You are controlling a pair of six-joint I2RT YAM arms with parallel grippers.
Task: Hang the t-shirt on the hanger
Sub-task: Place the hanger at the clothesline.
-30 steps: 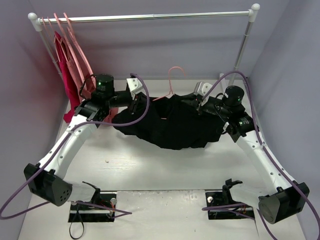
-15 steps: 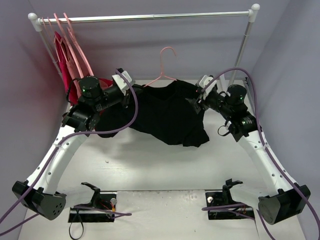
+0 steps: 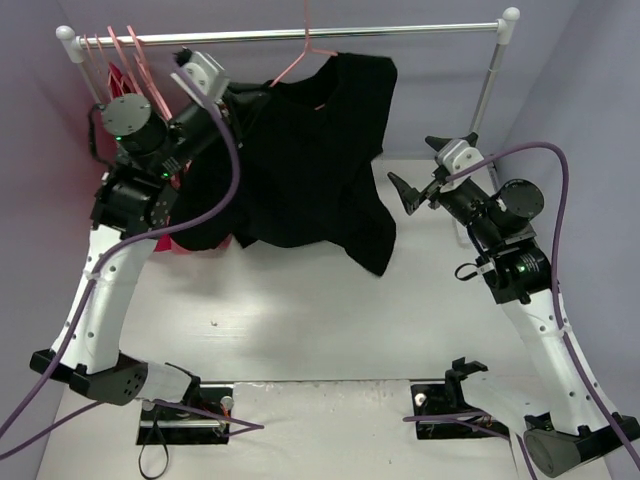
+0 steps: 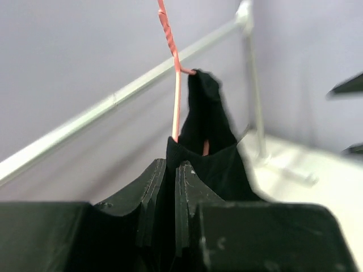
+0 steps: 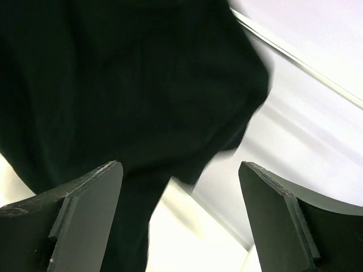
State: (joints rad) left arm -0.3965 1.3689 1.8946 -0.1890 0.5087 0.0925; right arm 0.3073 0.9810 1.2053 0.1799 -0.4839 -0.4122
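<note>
The t-shirt (image 3: pixel 310 160) hangs from the hanger (image 3: pixel 298 58) above the far edge of the table (image 3: pixel 300 330) — my left gripper (image 3: pixel 250 100) clenched on its shoulder, my right gripper (image 3: pixel 418 170) splayed empty, well apart toward the right edge.

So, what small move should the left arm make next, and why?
Probably lower the left gripper slightly so the hanger settles on the rail. Its hook crosses the rail, but whether it bears on it cannot be told. The gripper is clamped on the t-shirt at the shoulder, and the right gripper is open and clear.
</note>
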